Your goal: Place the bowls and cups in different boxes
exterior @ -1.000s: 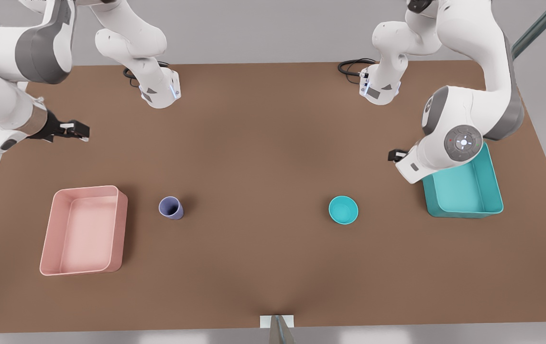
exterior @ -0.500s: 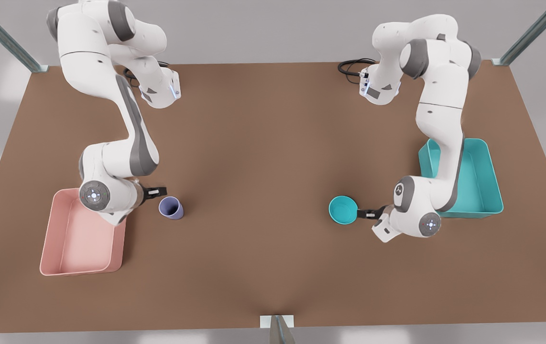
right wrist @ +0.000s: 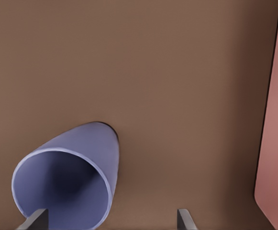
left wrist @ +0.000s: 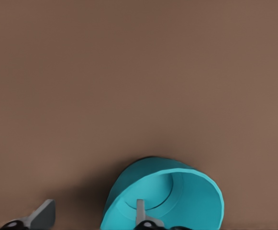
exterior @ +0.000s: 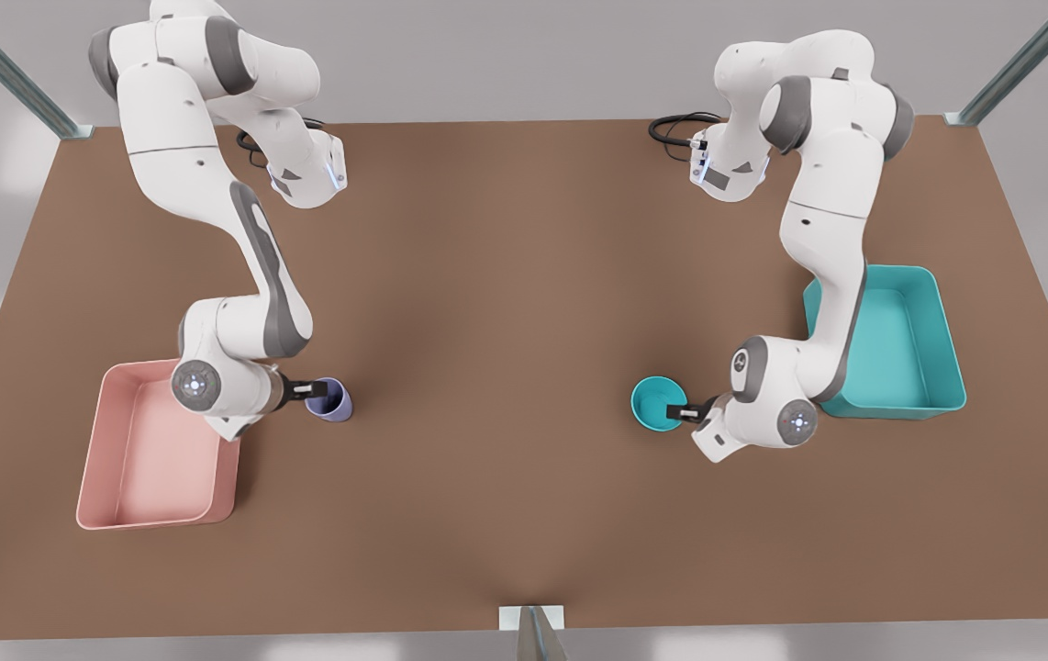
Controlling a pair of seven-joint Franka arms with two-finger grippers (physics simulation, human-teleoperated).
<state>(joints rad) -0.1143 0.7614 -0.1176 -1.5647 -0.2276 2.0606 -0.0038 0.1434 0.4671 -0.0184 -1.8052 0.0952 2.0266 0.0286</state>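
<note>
While both arms sit low on the table (exterior: 524, 275), the left hand (exterior: 676, 412) straddles the bowl (exterior: 655, 400) rim near the teal box (exterior: 932, 367); the right hand (exterior: 313, 389) meets the cup (exterior: 333, 404) beside the pink box (exterior: 148, 459).

Left wrist view: fingers (left wrist: 140, 212) apart, one inside the bowl (left wrist: 177, 196), one outside. Judgement: close squarely on the wall.

Right wrist view: fingers (right wrist: 184, 219) apart, one at the cup (right wrist: 67, 177) mouth. Seat deeper before closing.

teal bowl (exterior: 655, 400), lavender cup (exterior: 333, 401), pink box (exterior: 153, 459)
</note>
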